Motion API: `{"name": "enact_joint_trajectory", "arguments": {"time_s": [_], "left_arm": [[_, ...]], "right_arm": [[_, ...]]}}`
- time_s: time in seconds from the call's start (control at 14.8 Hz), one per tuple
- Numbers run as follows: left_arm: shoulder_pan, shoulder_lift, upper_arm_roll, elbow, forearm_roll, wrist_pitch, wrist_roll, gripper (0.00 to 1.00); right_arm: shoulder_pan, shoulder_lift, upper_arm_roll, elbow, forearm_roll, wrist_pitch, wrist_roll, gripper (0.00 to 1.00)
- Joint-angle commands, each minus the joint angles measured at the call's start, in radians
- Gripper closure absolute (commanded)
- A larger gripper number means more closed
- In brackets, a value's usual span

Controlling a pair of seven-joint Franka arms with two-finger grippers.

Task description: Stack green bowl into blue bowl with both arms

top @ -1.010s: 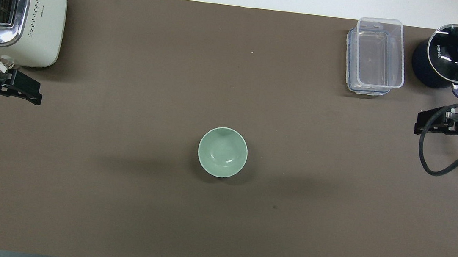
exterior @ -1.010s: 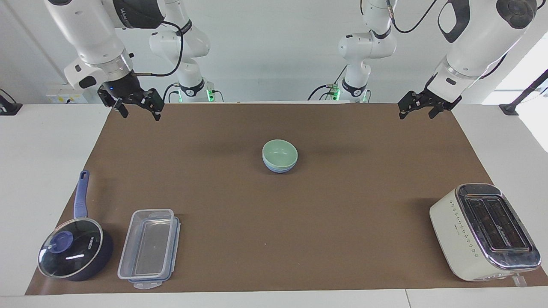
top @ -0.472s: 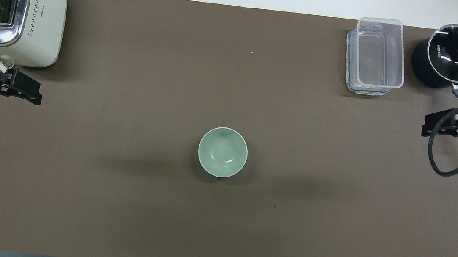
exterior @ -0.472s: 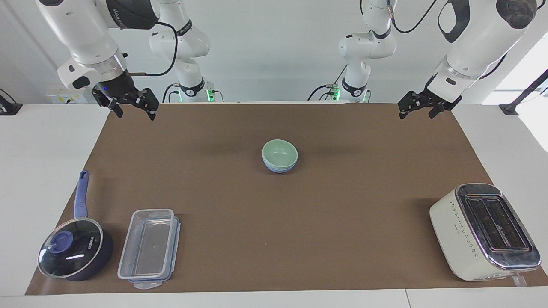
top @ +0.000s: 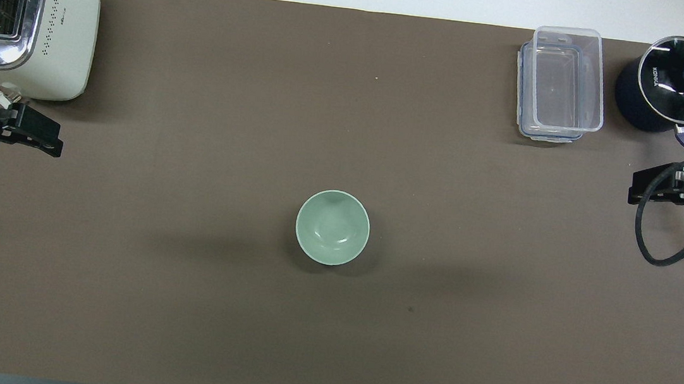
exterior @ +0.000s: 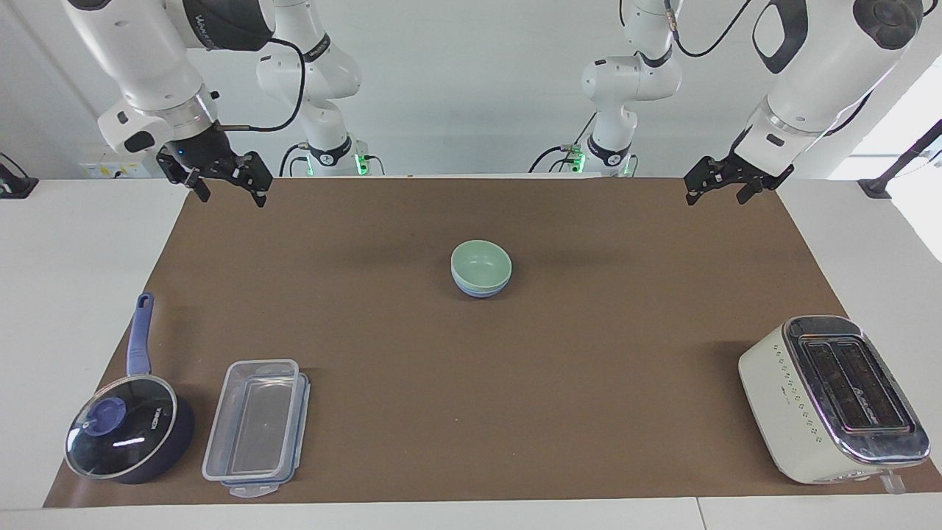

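The green bowl (exterior: 481,260) sits nested inside the blue bowl (exterior: 478,290) at the middle of the brown mat (exterior: 589,368). Only the blue bowl's lower side shows in the facing view. In the overhead view the green bowl (top: 332,227) hides it. My right gripper (exterior: 230,193) is open, empty and raised over the mat's edge at the right arm's end; it also shows in the overhead view (top: 641,190). My left gripper (exterior: 717,195) is open, empty and raised over the mat's edge at the left arm's end; it also shows in the overhead view (top: 49,139).
A dark blue lidded saucepan (exterior: 130,436) and a clear plastic container (exterior: 257,425) stand farthest from the robots at the right arm's end. A cream toaster (exterior: 831,397) stands farthest from the robots at the left arm's end.
My right gripper has drifted a little toward the right arm's end of the table. The left arm and the bowls have not moved.
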Motion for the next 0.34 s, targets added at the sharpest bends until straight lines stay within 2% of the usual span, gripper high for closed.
{"name": "enact_joint_trajectory", "arguments": {"time_s": [0.0,0.27], "left_arm": [[0.001,0.004,-0.001,0.005,0.017,0.001,-0.003,0.0],[0.001,0.004,-0.001,0.007,0.017,0.001,-0.003,0.0]], "right_arm": [[-0.047,-0.012,0.059,0.006,-0.009,-0.017,-0.023,0.0],[-0.044,-0.012,0.057,0.006,-0.009,-0.017,-0.02,0.0]]}}
